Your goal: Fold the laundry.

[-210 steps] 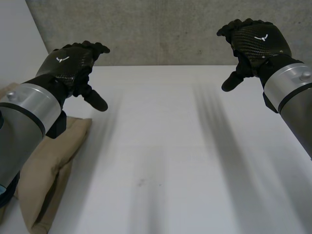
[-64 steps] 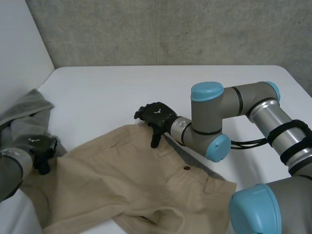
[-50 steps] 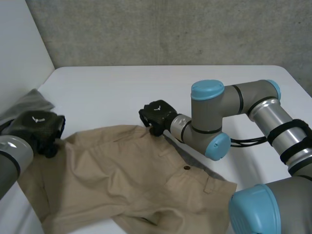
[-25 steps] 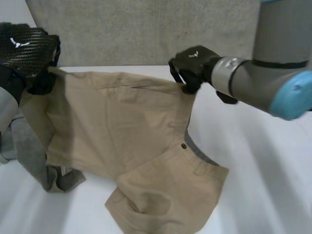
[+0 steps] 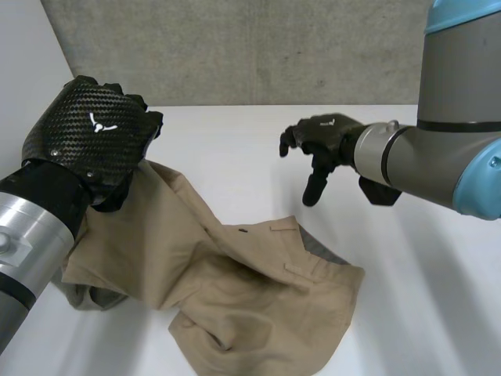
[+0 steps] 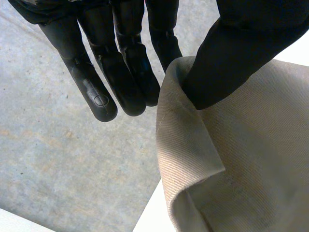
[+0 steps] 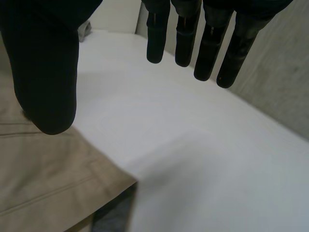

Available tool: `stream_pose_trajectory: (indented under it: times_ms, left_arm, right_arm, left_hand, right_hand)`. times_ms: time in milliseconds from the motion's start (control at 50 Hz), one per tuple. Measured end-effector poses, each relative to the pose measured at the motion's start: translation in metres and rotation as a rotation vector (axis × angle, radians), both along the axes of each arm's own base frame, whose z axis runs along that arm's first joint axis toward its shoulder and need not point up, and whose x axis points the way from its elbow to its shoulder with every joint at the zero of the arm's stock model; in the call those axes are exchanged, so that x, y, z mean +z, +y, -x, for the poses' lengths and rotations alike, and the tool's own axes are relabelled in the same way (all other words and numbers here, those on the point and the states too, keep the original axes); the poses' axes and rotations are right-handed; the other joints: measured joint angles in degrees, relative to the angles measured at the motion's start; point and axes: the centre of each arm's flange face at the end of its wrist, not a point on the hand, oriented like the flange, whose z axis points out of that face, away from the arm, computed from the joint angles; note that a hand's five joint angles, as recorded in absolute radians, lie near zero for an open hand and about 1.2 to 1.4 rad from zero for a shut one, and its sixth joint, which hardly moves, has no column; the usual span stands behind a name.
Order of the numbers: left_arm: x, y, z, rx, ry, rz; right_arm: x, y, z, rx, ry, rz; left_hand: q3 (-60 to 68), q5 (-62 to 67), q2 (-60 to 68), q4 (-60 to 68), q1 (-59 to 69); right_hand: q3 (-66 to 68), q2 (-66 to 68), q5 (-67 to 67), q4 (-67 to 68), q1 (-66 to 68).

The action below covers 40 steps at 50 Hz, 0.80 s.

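Tan trousers (image 5: 235,290) lie crumpled on the white table (image 5: 423,298) in the head view. One edge is drawn up toward ten o'clock into the left hand (image 5: 90,137), which is raised above the table with its fingers curled over the cloth. A grey garment (image 5: 78,294) peeps from under the trousers at eight o'clock. The right hand (image 5: 325,141) hangs in the air at one o'clock from the heap, well apart from the cloth. Its fingers are spread, loosely bent and hold nothing.

From the left wrist, the left hand (image 6: 120,58) shows the grip more closely. A folded edge of the trousers (image 6: 241,159) is caught between the thumb and the nearest finger, and the rest of the cloth hangs away beyond the thumb. The other fingers lie straight beside it, bare of cloth.

From the right wrist, the right hand (image 7: 183,34) has straight fingers and a thumb set wide, with bare table (image 7: 193,159) under the fingertips. The trousers (image 7: 43,179) lie flat beneath the thumb, apart from it, and a dark grey strip (image 7: 113,215) sits at their stitched edge.

Half a second earlier both hands held the trousers stretched between them in the air. Now the right hand has let go and that side has dropped to the table.
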Motion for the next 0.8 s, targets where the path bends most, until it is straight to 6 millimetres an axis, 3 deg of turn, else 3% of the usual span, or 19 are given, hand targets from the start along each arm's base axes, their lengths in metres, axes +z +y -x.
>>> stream_pose_trajectory:
  times_ms: [200,380,440,620,740,760,780,800]
  left_arm:
    - [-0.005,-0.004,0.002,0.002,-0.01,-0.018]
    - [-0.007,-0.008,0.005,0.003,-0.012,-0.024]
    - [-0.005,-0.008,0.005,0.002,-0.01,-0.02]
    - [-0.004,-0.009,0.005,0.002,-0.007,-0.018]
    - [-0.003,-0.009,0.005,0.002,-0.001,-0.017]
    - [-0.003,-0.009,0.005,0.001,0.0,-0.017]
    - [-0.003,-0.009,0.005,0.001,0.001,-0.017]
    - [-0.003,-0.009,0.005,0.001,0.002,-0.017]
  right_arm:
    - [-0.023,0.016,0.016,-0.029,0.001,-0.167]
    - [-0.044,0.047,0.036,-0.073,-0.082,-0.206]
    - [-0.063,0.063,0.04,-0.089,-0.136,-0.221]
    - [-0.099,0.094,0.024,-0.052,-0.185,-0.24]
    - [-0.117,0.087,0.01,-0.084,-0.187,-0.164]
    - [-0.12,0.083,0.007,-0.097,-0.187,-0.142]
    - [-0.121,0.079,0.004,-0.109,-0.188,-0.125]
    - [-0.122,0.078,0.003,-0.112,-0.189,-0.119]
  left_hand:
    - [0.0,0.0,0.0,-0.01,0.0]
    - [0.0,0.0,0.0,-0.01,0.0]
    - [0.0,0.0,0.0,0.0,0.0]
    - [0.0,0.0,0.0,0.0,0.0]
    - [0.0,0.0,0.0,0.0,0.0]
    - [0.0,0.0,0.0,0.0,0.0]
    - [0.0,0.0,0.0,0.0,0.0]
    - [0.0,0.0,0.0,0.0,0.0]
  right_hand:
    - [0.0,0.0,0.0,0.0,0.0]
    - [0.0,0.0,0.0,0.0,0.0]
    - [0.0,0.0,0.0,0.0,0.0]
    - [0.0,0.0,0.0,0.0,0.0]
    - [1.2,0.44,1.76,1.58,0.81]
    - [21.31,20.42,20.74,21.68,20.02]
    - [35.22,35.49,34.26,35.62,30.08]
    - [35.22,35.49,34.26,35.62,30.08]
